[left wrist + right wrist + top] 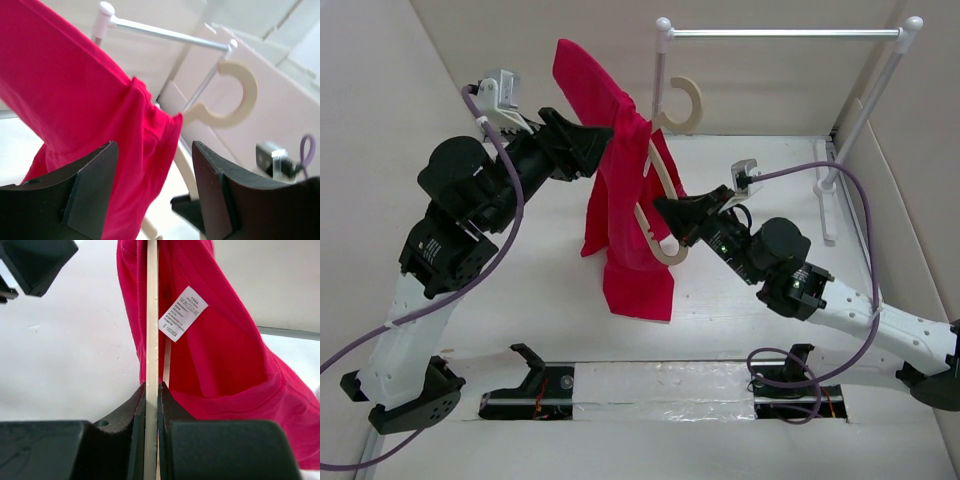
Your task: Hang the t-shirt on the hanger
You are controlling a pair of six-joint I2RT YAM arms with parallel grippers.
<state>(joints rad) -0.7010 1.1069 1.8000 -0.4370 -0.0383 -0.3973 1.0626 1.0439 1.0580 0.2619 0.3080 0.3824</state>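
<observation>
The red t-shirt (625, 230) hangs bunched over the upper left part of the beige wooden hanger (688, 105), which is held up in the air, tilted, its hook toward the rack. My right gripper (665, 212) is shut on one shoulder arm of the hanger, with the t-shirt (215, 355) and its white label beside the arm. My left gripper (603, 143) is at the shirt's upper edge. In the left wrist view the gripper (154, 150) is open, with t-shirt cloth (75, 100) lying between the fingers (90, 190) and the hook (235, 100) beyond.
A white rack with a metal bar (785, 33) stands at the back right, just behind the hanger's hook; it also shows in the left wrist view (165, 32). White walls close in the left, back and right. A taped strip (660, 385) runs along the near edge.
</observation>
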